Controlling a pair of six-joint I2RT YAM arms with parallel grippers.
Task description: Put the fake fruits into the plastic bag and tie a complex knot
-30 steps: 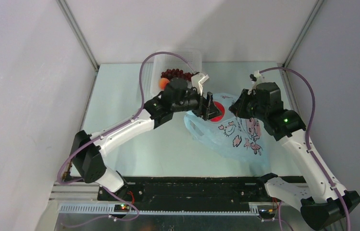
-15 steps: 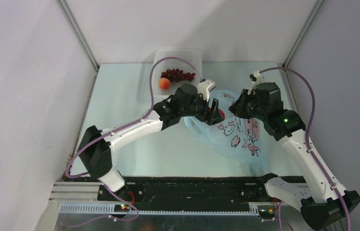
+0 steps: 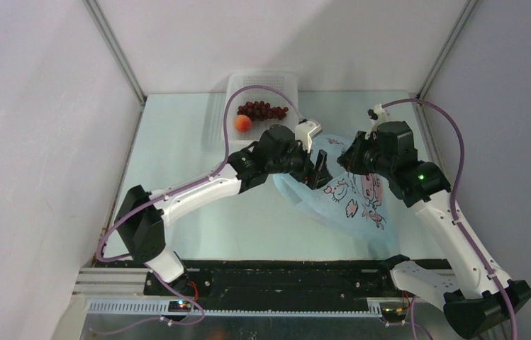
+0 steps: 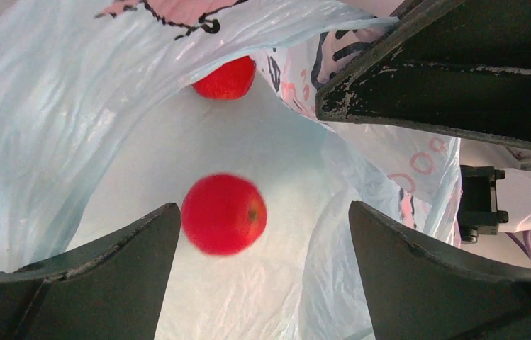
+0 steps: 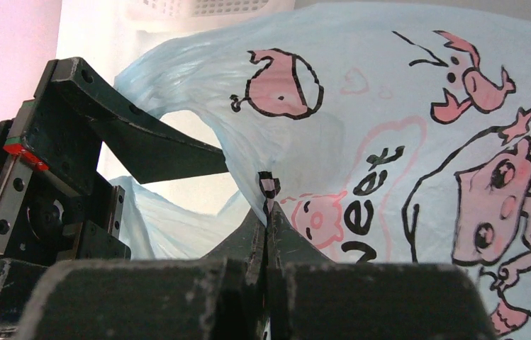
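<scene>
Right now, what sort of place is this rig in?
Probably a lab test cell: a table walled by plain white panels, two robot arms mounted at its edge, fake grapes in a basket.

Right gripper (image 5: 268,216): jaws closed together, a fold of the plastic bag (image 5: 390,106) pinched between the tips. Bag film is thin, light blue and translucent, and fills the centre and right of the view; printed with pink and black cartoon figures and some black lettering. Left of the pinch the bag's edge curves around an opening. Left gripper (image 5: 202,157) at left, one black finger reaching to that edge. White perforated basket (image 5: 198,7) along the top, behind the bag.
</scene>
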